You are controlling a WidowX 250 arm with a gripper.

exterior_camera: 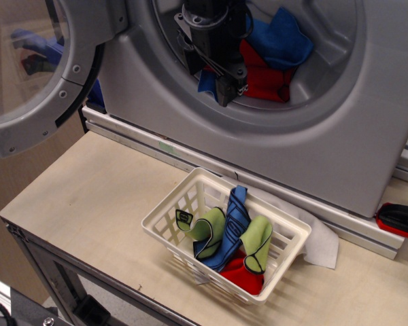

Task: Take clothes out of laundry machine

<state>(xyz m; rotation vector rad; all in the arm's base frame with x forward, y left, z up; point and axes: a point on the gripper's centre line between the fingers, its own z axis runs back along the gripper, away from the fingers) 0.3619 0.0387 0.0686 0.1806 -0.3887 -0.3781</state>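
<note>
The silver-grey front-loading laundry machine (367,122) stands with its round glass door (34,75) swung left; bare pale tabletop (88,197) lies before it; the black pincer (214,71) reaches into the drum mouth, released, empty, beside bright blue and red cloth pieces (275,58); below sits the white plastic lattice basket (170,210) holding more cloths.

Top of the laundry machine (367,136) gets chopped off by the frame, so you only see the lower part of the drum opening. The gripper (214,78) sits right in front of that opening and blocks part of the clothes (275,61) inside; its arm runs out past the top edge. Can't tell whether the fingers (226,89) have anything between them. The machine's door (47,75), left of the drum, is cut off too.
</note>
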